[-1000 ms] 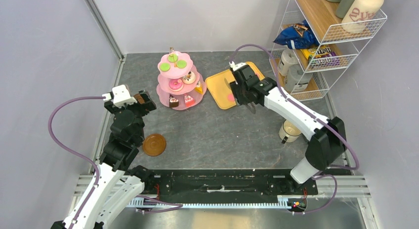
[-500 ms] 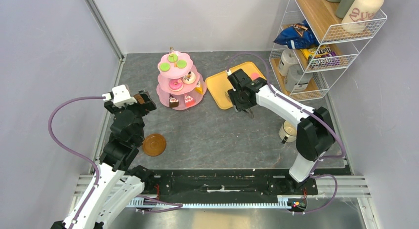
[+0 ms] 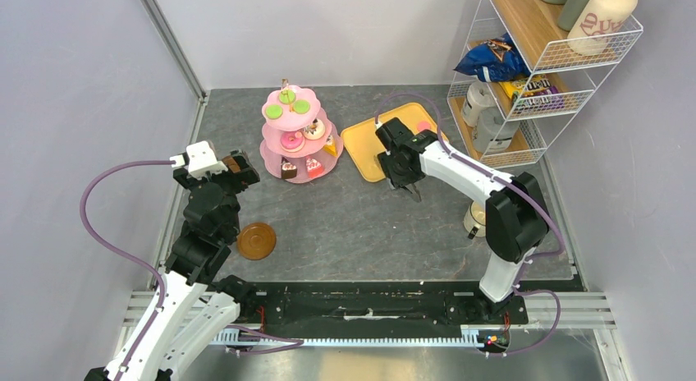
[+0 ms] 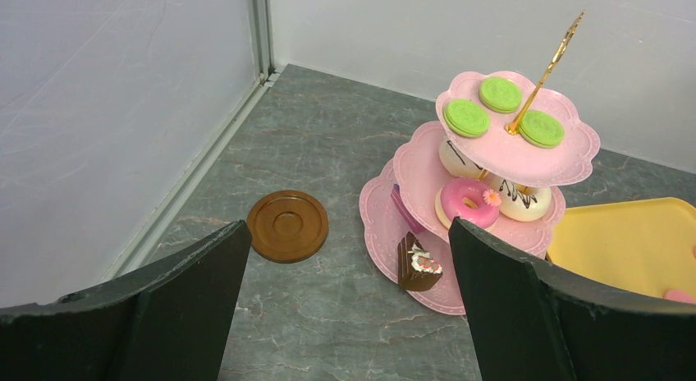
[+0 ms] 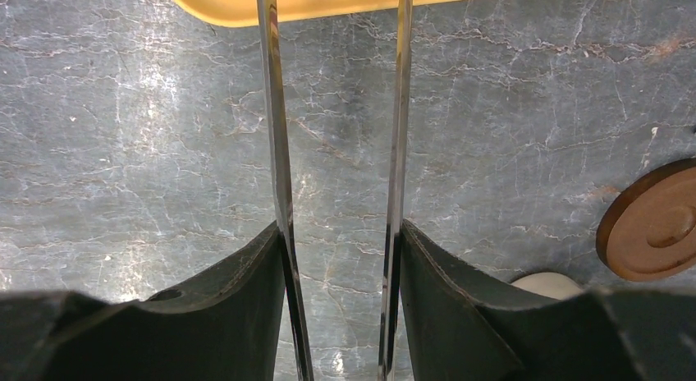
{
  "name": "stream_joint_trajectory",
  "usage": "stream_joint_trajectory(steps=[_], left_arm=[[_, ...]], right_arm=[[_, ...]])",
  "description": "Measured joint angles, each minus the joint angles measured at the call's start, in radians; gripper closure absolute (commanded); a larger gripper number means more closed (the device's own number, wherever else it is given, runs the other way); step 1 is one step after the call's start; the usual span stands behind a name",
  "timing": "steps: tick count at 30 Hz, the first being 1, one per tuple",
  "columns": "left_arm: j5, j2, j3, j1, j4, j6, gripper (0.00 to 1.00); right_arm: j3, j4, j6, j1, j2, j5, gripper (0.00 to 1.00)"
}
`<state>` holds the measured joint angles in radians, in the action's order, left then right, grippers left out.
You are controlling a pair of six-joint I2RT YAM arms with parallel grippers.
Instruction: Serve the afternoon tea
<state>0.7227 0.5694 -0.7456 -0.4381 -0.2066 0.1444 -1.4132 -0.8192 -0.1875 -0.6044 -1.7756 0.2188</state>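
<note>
Jaws on the left gripper (image 4: pixel 349 227) are spread wide with nothing between them. It hangs raised near the left edge of the worktop, facing the stand (image 4: pixel 373 221). On the right gripper (image 5: pixel 339 229) the jaws are drawn in against a pair of thin metal tongs (image 5: pixel 277 151), one blade along each finger. The blades stand apart, with bare worktop and a strip of the yellow tray showing between them. That gripper points down just off the near edge of the yellow tray (image 3: pixel 361 143), which lies toward the far edge, right of the stand.

The pink three-tier stand sits upright toward the far edge, left of the middle. Three green macarons (image 4: pixel 466 117) lie on its top tier around the gold handle (image 4: pixel 546 73). A pink donut (image 4: pixel 466 202) and pale donuts (image 4: pixel 525 204) fill the middle tier. A chocolate wedge (image 4: pixel 417 262) sits at the rim of the bottom tier, and the top view shows more cake wedges (image 3: pixel 314 167) there. A small pink piece (image 3: pixel 423 126) lies on the tray beside the right arm, too small to tell what it is.

One brown saucer (image 3: pixel 256 240) lies flat near the left edge, close to the left arm and well apart from the stand. A cream mug (image 3: pixel 478 219) stands near the right edge, partly hidden behind the right arm. The right wrist view shows the same saucer (image 5: pixel 652 225) near a cream rounded shape. A wire shelf (image 3: pixel 533 110) at the far right corner holds a blue bag (image 3: pixel 491 61) and a cream bottle (image 3: pixel 603 20).
</note>
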Motion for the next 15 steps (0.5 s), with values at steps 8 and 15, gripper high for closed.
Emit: stream_joint_trajectory(steps=[8,15], left_arm=[[0.0,0.0,0.0,0.0,0.0,0.0,0.01],[0.0,0.0,0.0,0.0,0.0,0.0,0.01]], right_arm=[[0.0,-0.01,0.002,0.0,-0.009,0.008,0.56],[-0.005,-0.021,0.005,0.0,-0.008,0.019,0.56]])
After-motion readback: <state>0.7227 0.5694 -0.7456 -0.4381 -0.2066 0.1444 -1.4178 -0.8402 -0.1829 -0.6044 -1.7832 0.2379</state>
